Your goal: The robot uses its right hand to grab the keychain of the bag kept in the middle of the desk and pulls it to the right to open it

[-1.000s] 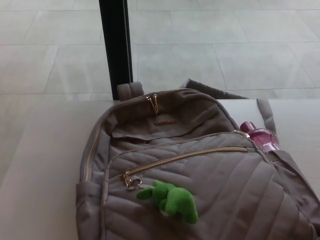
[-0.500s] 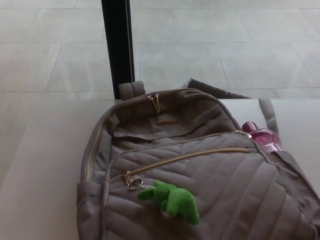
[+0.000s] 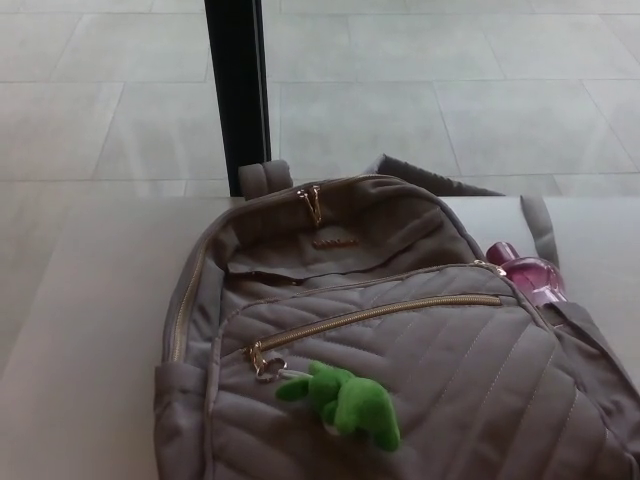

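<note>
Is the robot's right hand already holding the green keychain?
No, the green keychain lies alone on the bag; no hand is in view.

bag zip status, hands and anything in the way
Both hands out of view. Bag on desk, front zip shut, green keychain hanging at its left end, untouched. Nothing blocking the keychain; pink bottle in side pocket.

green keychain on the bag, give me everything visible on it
The green keychain is a small plush toy, fuzzy and bright green, shaped like an animal with stubby limbs; what animal is unclear. It lies flat on the quilted front panel of the grey backpack, low and left of centre. A pale loop and metal ring link it to the gold zipper pull at the left end of the front pocket zipper, which looks fully closed. Nothing else touches it; no robot hand is in view.
</note>
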Robot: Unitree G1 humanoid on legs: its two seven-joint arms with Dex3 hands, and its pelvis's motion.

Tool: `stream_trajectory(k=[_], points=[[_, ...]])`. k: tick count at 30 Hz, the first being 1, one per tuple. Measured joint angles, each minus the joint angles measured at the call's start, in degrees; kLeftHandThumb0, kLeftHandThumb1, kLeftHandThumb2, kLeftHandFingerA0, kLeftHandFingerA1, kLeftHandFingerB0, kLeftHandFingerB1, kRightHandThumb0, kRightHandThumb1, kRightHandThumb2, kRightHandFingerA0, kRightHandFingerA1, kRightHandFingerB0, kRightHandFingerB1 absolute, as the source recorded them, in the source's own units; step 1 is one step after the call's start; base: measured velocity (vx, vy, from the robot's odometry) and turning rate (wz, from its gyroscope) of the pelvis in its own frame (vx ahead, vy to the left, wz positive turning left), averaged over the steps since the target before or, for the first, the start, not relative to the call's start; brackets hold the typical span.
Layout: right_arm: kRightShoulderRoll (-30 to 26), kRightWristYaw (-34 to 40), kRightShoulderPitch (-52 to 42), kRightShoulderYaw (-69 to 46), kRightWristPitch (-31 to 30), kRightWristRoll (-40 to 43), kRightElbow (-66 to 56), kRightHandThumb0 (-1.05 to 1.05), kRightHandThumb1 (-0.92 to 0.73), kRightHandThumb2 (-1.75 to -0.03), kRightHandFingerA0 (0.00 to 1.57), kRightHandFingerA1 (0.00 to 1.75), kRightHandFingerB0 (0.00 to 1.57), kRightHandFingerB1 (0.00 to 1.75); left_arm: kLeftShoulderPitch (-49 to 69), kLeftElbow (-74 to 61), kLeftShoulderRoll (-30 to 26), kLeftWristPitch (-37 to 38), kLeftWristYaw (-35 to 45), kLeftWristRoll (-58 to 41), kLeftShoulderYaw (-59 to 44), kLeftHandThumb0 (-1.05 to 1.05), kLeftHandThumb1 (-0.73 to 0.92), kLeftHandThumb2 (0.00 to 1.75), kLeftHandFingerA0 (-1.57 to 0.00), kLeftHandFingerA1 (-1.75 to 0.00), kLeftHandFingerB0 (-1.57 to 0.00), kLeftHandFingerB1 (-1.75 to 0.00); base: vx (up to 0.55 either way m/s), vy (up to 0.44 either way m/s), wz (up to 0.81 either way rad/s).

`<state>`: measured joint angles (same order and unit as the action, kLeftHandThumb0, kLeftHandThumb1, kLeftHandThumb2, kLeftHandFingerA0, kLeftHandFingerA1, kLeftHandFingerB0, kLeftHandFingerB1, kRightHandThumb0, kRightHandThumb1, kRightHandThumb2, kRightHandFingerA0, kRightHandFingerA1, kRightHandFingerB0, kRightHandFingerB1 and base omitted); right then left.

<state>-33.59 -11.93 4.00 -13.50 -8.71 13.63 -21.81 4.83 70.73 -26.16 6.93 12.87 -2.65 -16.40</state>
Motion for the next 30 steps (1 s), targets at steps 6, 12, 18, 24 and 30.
stream_trajectory(k=[6,12,18,24,30], points=[[0.0,-0.8,2.0,8.3,-4.3,0.0,-9.0,-0.72,-0.63,-0.59,0.62,0.65,0.46,0.42,0.1,0.0,0.0,0.0,0.1,0.0,0.0,-0.56,0.57,0.58,-0.62,-0.61,-0.56,-0.47,0.0,0.0,0.0],[-0.5,-1.6,2.6,13.6,-8.8,-0.4,-14.1,-0.66,-0.46,-0.88,0.65,0.71,0.43,0.55,0.1,0.1,0.0,0.0,0.3,-0.2,-0.1,-0.54,0.58,0.57,-0.67,-0.64,-0.6,-0.47,0.0,0.0,0.0],[-0.4,-2.1,3.1,18.3,-13.7,-1.5,-16.8,-0.62,-0.59,-0.58,0.7,0.71,0.53,0.43,0.3,0.2,0.0,0.0,0.8,-0.4,-0.1,-0.55,0.58,0.58,-0.63,-0.64,-0.59,-0.47,0.0,0.0,0.0],[0.6,-2.1,4.6,22.2,-17.8,-3.6,-18.2,-0.66,-0.6,-0.58,0.63,0.69,0.52,0.41,0.6,0.2,-0.1,0.5,1.3,-0.7,0.0,-0.54,0.57,0.57,-0.62,-0.62,-0.59,-0.47,0.0,0.0,0.0],[3.3,-1.8,6.1,25.9,-21.8,-5.8,-20.1,-0.59,-0.58,-0.57,0.69,0.72,0.5,0.43,0.7,0.4,-0.2,0.8,1.3,-0.7,0.3,-0.54,0.58,0.58,-0.6,-0.63,-0.59,-0.48,0.0,0.0,0.0]])
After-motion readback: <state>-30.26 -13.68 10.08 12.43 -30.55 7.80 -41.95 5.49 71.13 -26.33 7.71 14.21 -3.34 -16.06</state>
